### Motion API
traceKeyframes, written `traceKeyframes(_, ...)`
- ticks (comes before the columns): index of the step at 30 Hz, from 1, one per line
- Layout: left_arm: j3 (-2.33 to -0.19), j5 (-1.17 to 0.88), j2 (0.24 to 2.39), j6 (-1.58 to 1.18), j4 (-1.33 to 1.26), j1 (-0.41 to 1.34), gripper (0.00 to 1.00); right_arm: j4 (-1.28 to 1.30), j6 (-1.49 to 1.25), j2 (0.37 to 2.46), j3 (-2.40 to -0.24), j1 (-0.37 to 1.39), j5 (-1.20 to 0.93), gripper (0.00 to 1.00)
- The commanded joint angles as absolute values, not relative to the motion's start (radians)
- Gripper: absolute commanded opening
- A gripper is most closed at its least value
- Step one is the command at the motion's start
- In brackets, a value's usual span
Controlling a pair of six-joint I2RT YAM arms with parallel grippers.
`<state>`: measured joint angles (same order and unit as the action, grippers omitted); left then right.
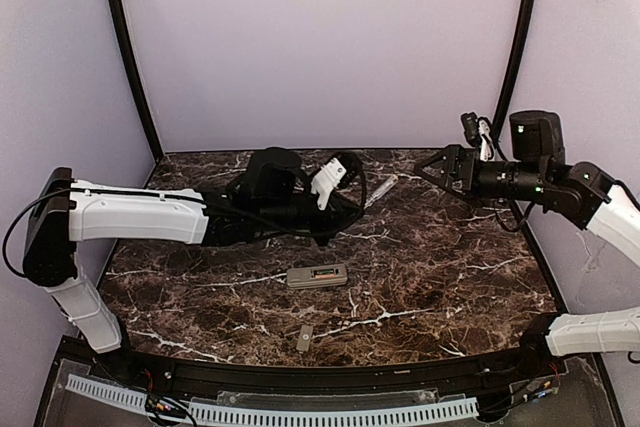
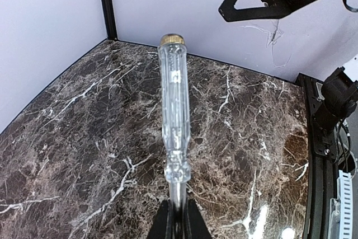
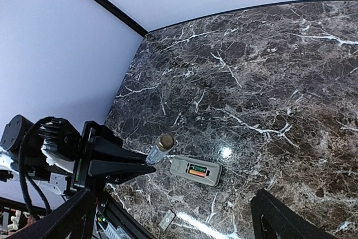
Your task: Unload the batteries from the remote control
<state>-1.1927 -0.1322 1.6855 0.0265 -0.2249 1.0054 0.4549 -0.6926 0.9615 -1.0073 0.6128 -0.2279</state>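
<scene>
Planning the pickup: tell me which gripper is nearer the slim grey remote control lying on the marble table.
Left. The left gripper, clamping a clear-handled screwdriver, is just beyond the slim grey remote control; the right gripper is open, farther off toward the right rear.

The table [image 1: 430,277] looks like dark marble with white veins, polished and glossy enough to throw back light spots. The screwdriver [image 2: 175,116] has a clear, fluted plastic handle, a brass-coloured cap and a shiny metal shaft. The remote control [image 1: 318,276] looks like matt grey plastic.
</scene>
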Motion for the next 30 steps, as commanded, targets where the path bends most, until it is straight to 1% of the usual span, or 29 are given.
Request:
traceKeyframes(1,-1.161,-0.238,1.614,0.105,-0.178,0.971,0.0,0.556,-0.561,1.004,-1.098,0.56,-0.42,0.96)
traceKeyframes(3,-1.143,-0.269,1.597,0.128,-0.182,0.957,0.0,0.588,-0.536,1.033,-1.131,0.541,-0.466,0.97)
traceKeyframes(8,-1.073,-0.266,1.542,0.192,-0.222,0.942,0.0,0.63,-0.495,1.089,-1.183,0.508,-0.589,0.97)
traceKeyframes(11,-1.038,-0.316,1.517,0.205,-0.257,0.919,0.0,0.645,-0.476,1.121,-1.205,0.498,-0.655,0.97)
traceKeyframes(18,-0.86,-0.355,1.411,0.307,-0.413,0.914,0.0,0.676,-0.424,1.203,-1.248,0.491,-0.814,0.98)
traceKeyframes(27,-0.806,-0.37,1.339,0.396,-0.395,0.91,0.0,0.732,-0.382,1.327,-1.329,0.485,-0.985,0.99)
traceKeyframes(30,-0.796,-0.386,1.325,0.405,-0.402,0.908,0.0,0.763,-0.381,1.353,-1.359,0.485,-0.995,0.98)
